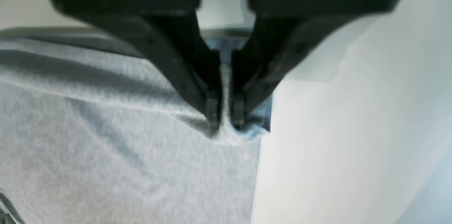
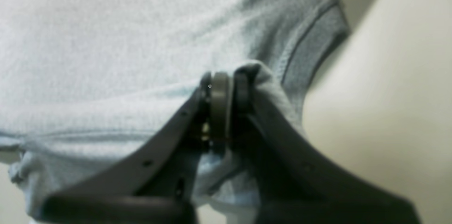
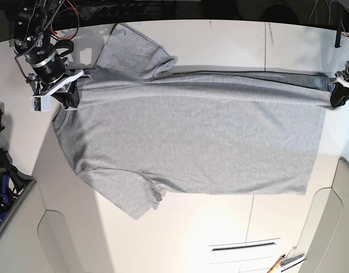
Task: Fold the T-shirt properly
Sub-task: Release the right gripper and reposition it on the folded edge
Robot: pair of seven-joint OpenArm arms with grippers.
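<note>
Base view, left to right: the right gripper [image 3: 69,95] stands near the table's [image 3: 220,239] far left corner, its jaws pinched shut on the shoulder of the T-shirt [image 3: 191,136] beside the neck opening. The heather-grey garment lies spread across the white table, collar end toward the left edge and hem toward the right edge, one short sleeve pointing to the far edge and the other toward the near edge; the far long side is drawn taut in a straight ridge between the two grippers. No lettering, brand or label can be read on the upturned side. At the table's far right, the left gripper [image 3: 339,96] has its jaws closed on the hem corner. The left wrist view alone shows the fingertips [image 1: 212,109] nearly meeting, a thin fold of T-shirt [image 1: 106,139] pinched between them, puckered at the cloth's edge. The right wrist view alone shows the ribbed collar band [image 2: 314,47] and its stitching beside the gripper [image 2: 226,86], whose jaws clamp a bunched fold of grey fabric [image 2: 106,40].
</note>
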